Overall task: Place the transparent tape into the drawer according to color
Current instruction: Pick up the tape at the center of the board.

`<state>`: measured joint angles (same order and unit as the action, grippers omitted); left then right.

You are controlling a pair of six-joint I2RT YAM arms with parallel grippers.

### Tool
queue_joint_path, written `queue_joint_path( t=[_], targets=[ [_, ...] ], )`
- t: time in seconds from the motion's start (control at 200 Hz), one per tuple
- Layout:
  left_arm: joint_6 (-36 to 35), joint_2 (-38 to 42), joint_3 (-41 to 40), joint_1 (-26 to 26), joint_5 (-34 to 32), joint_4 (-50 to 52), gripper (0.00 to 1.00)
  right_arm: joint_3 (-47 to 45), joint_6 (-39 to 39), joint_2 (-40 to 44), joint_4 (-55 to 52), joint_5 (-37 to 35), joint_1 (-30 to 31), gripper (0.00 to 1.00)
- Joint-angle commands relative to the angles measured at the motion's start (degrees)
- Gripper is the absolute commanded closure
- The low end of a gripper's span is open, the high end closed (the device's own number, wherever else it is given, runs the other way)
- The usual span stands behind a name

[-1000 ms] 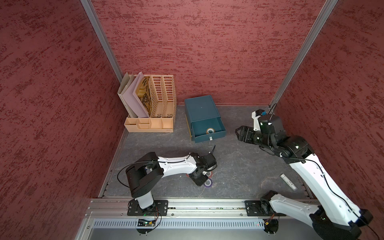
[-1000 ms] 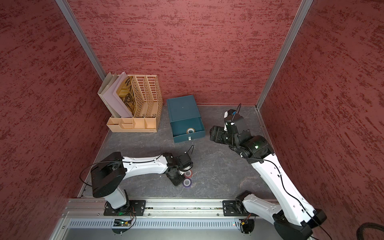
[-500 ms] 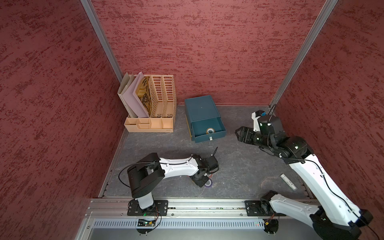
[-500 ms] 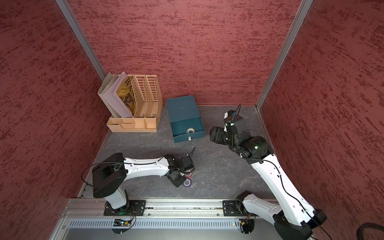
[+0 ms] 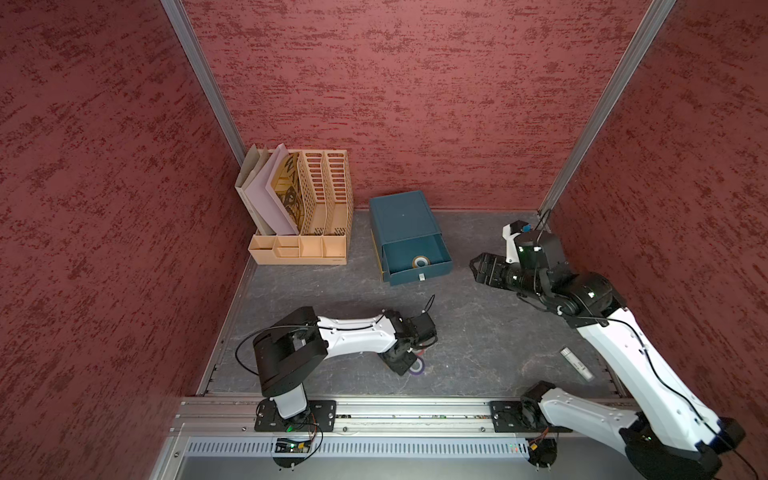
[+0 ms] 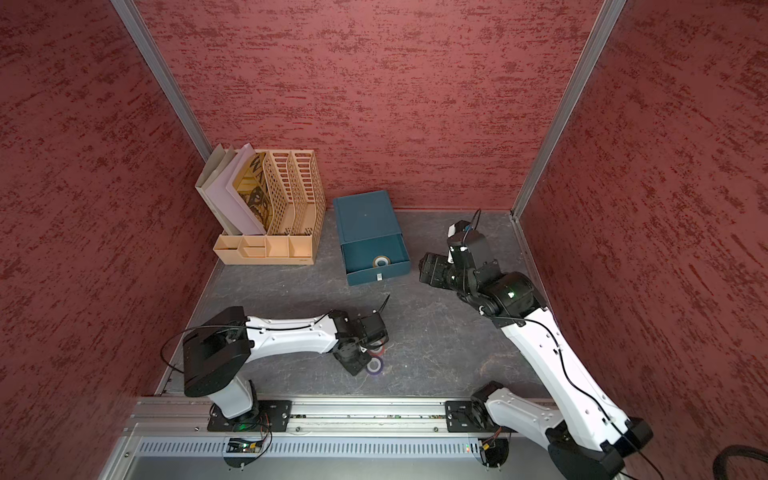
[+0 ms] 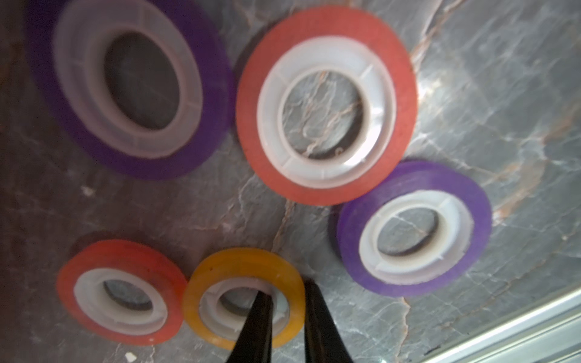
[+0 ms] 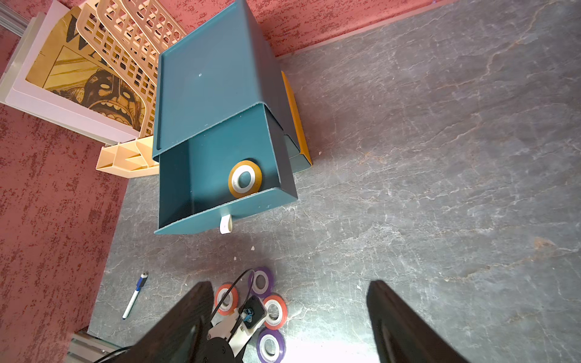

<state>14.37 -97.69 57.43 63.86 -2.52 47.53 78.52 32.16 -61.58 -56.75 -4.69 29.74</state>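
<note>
Low at centre in both top views, left fingers (image 7: pixel 256 327) clamp one wall of the glossy orange-yellow tape roll (image 7: pixel 242 259) lying on the grey worktop (image 7: pixel 471 94), so lifting may pivot it loose or drag the adjoining red tape roll (image 7: pixel 121 254); right fingers (image 8: pixel 396 320) stand apart, empty.

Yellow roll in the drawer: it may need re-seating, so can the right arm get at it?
Probably yes: the drawer stands pulled out, the yellow roll lies uncovered inside, and the open right gripper hangs beside the drawer, nothing between.
</note>
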Motion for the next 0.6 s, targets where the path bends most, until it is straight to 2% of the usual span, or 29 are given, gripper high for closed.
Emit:
queue_joint_path(
  t=[0.0,0.381,0.596],
  targets=[
    [1.4,3.3,-0.1,0.3,-2.3,2.8,1.00,-0.7,0.3,-0.4,2.1,-0.2,-0.6,0.17],
    [3.4,13.8,0.2,0.2,-2.9,7.8,1.00,0.4,-0.6,-2.2,2.9,0.9,-1.0,0.17],
    [4.2,21.3,4.6,0.2,-5.4,13.1,1.00,0.4,-0.7,-3.1,3.8,1.9,-1.1,0.17]
  ],
)
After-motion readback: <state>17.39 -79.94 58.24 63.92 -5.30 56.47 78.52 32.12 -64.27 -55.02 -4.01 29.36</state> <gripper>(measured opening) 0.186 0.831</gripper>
